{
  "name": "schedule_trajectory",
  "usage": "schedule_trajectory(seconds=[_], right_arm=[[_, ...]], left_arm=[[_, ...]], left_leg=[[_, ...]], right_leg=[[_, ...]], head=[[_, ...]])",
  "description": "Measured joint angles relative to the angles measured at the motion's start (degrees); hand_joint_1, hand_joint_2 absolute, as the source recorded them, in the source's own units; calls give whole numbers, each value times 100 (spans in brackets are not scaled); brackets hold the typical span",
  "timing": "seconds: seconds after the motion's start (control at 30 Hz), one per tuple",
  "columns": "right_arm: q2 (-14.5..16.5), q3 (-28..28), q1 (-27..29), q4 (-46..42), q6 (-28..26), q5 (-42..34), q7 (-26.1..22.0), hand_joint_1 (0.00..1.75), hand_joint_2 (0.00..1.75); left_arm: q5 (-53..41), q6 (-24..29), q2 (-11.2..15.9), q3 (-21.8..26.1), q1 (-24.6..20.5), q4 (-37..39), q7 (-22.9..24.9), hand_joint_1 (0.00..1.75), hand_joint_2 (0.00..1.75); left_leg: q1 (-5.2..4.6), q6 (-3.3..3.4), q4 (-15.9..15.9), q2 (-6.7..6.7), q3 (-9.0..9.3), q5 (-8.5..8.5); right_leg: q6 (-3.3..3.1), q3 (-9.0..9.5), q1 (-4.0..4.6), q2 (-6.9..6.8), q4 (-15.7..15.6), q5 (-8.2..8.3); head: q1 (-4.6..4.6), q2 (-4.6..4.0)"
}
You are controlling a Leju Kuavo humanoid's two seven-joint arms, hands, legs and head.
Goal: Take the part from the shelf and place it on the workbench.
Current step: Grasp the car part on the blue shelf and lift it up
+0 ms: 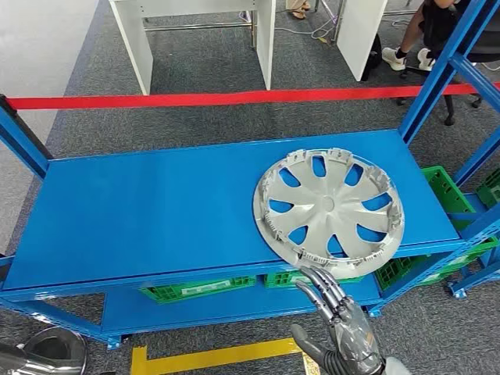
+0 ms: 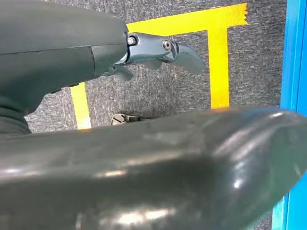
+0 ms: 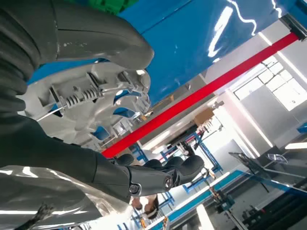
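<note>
The part is a silver wheel cover [image 1: 329, 209] lying flat on the right half of the blue shelf's top board [image 1: 148, 211], its near rim sticking out past the front edge. My right hand [image 1: 342, 316] reaches up from below with its fingers apart, the fingertips [image 1: 316, 275] at that overhanging rim. In the right wrist view the cover's ribbed rim [image 3: 94, 96] lies between the thumb [image 3: 108, 38] and the dark fingers [image 3: 163, 175], with gaps on both sides. My left hand [image 2: 155, 48] hangs over the grey floor, fingers bent and holding nothing.
Blue uprights [image 1: 439, 70] frame the shelf at the right, and green crates [image 1: 194, 289] sit on the lower level. A red tape [image 1: 236, 98] runs behind the shelf. Beyond it stand white table legs [image 1: 266, 39] and a seated person [image 1: 424, 31]. Yellow floor tape [image 1: 206, 359] marks the carpet.
</note>
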Motion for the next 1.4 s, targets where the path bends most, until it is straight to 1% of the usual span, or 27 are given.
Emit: schedule_trajectory(seconds=[0.1, 0.3, 0.47, 0.8, 0.97, 1.13, 1.4], right_arm=[[2, -21, 0, 0, -39, 138, 53, 0, 175], [24, -54, 7, 0, -175, 598, 350, 0, 175], [25, -61, 78, 7, -394, 1253, 890, 0, 175], [-100, 4, 112, 56, -472, 1719, 1319, 0, 175], [-192, 39, 85, 73, -408, 2057, 1499, 0, 175], [-278, 82, 62, 80, -281, 2219, 1598, 0, 175], [-303, 144, -80, 235, -19, 2462, 1718, 0, 175]], left_arm=[[22, 35, 17, 1, 0, 0, -10, 0, 0], [77, 59, 26, 4, -4, 0, -15, 0, 0], [-94, 144, 46, -39, -16, 0, 168, 0, 0], [-293, 263, 118, -240, -65, -1, 315, 0, 0], [-416, 306, 126, -359, -120, -26, 407, 0, 0], [-561, 325, 116, -510, -201, -97, 502, 0, 0], [-692, 263, 60, -679, -275, -204, 535, 0, 0]], left_leg=[[0, 0, 0, 0, 0, 0], [0, 0, 0, 0, 1, 0], [0, 0, 0, 0, 0, 0], [0, 0, 0, 0, 0, 0], [0, 0, 0, 0, 0, 0], [0, 0, 0, 0, -1, 0], [0, 0, 0, 0, -1, 0]], right_leg=[[0, 0, 0, 0, 0, 0], [0, -1, 0, 0, 0, 0], [0, -2, 0, 0, 0, 0], [0, -1, 0, 0, 0, 0], [0, -1, 0, 0, 0, 0], [0, -1, 0, 0, 0, 0], [0, -1, 0, 2, 0, 0]], head=[[0, 0], [-3, 0], [-2, 0], [-2, 0], [-2, 0], [-2, 0], [-2, 0]])
